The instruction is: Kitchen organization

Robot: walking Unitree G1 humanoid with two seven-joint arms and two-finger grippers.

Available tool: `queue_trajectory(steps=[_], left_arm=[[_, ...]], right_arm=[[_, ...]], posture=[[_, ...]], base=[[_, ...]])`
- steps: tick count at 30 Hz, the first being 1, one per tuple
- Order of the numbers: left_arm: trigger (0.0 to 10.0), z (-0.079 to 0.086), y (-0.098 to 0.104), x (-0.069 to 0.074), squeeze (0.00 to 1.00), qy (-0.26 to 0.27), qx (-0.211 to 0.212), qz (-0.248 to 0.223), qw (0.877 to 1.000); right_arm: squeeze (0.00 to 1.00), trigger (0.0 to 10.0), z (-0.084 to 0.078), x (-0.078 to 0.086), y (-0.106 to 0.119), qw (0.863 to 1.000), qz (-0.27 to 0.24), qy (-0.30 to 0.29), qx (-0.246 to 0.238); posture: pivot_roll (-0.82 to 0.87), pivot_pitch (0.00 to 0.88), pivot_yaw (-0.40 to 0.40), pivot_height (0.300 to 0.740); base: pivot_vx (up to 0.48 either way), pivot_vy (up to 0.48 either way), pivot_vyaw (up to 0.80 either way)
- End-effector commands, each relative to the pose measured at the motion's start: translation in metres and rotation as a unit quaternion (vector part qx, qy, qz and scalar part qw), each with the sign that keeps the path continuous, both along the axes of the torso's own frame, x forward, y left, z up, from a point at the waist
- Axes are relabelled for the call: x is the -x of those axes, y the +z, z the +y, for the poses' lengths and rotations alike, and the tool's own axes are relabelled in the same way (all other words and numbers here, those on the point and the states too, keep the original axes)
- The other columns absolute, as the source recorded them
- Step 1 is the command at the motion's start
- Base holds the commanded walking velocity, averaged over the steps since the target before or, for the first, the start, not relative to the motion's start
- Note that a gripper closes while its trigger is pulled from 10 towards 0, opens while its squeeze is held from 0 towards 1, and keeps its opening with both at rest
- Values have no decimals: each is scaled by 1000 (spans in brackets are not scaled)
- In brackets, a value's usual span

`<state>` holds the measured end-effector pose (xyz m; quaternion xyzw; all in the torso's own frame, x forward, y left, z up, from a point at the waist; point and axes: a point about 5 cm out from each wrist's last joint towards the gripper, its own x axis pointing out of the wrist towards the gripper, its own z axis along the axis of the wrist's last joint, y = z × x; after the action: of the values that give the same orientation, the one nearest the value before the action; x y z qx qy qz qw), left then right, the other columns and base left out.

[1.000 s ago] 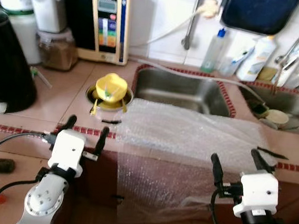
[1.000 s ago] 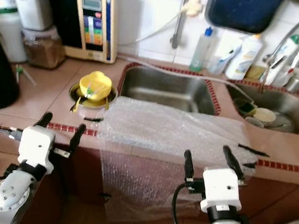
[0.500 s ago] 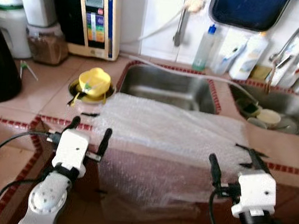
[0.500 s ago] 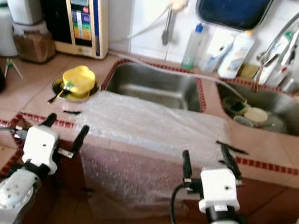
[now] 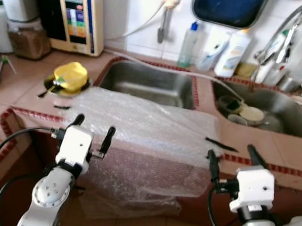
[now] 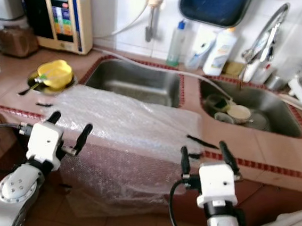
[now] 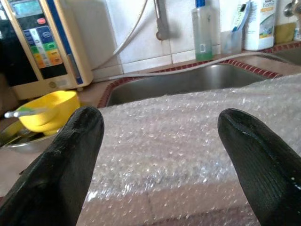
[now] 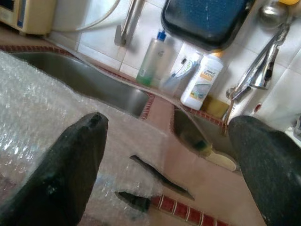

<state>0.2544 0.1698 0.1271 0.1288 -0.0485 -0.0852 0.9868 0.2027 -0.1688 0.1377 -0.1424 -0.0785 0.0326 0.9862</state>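
Note:
A sheet of bubble wrap (image 5: 139, 120) lies on the tiled counter in front of the left sink (image 5: 146, 83) and hangs down over the counter's front edge. My left gripper (image 5: 92, 127) is open, held just before the sheet's left part, nothing between its fingers. My right gripper (image 5: 232, 157) is open near the sheet's right end, higher than the counter top. In the left wrist view the bubble wrap (image 7: 188, 141) lies beyond the fingers (image 7: 70, 155). Thin dark strips (image 8: 160, 176) lie on the counter beside the sheet's right edge, seen in the right wrist view.
A yellow cup (image 5: 70, 76) sits in a metal dish at the left. A water machine (image 5: 75, 15) and jars stand at the back left. Bottles (image 5: 232, 46) line the wall. The right sink (image 5: 258, 110) holds dishes under a tap (image 5: 278, 42).
The whole picture has slid left, so the camera has moved right along the counter. Both grippers stay open and empty; the bubble wrap lies as before.

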Motion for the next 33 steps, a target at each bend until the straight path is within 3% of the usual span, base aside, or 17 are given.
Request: queue_trajectory(steps=[1,7,12,13,21,26,33], left_arm=[[10000,6,-4,0,0,9,-3,8,1000],[10000,8,-6,-7,0,18,6,11,1000],[10000,-2,-7,-27,0,3,12,11,1000],[10000,-11,-6,-37,0,-12,19,10,1000],[10000,-22,-5,-60,0,-12,31,4,999],[10000,-23,-5,-62,0,-15,31,-2,999],[10000,-6,-12,-61,0,27,25,-11,999]], right_arm=[[0,10000,3,-1,2,1000,-6,7,2],[0,10000,5,-7,5,1000,-11,13,-6],[0,10000,6,-22,6,1000,-18,21,-7],[0,10000,7,-31,7,999,-21,24,-7],[0,10000,13,-55,9,999,-35,33,-2],[0,10000,12,-54,8,999,-38,31,-3],[0,10000,9,-47,-1,999,-32,18,-6]], posture=[[143,0,-33,740],[142,0,-27,740],[129,0,-25,740],[124,0,-22,740],[105,0,-15,740],[106,0,-14,740],[102,0,-9,740]], base=[[0,-244,0],[0,-41,0],[0,0,0],[0,0,0],[0,0,0],[0,0,0],[0,0,0]])
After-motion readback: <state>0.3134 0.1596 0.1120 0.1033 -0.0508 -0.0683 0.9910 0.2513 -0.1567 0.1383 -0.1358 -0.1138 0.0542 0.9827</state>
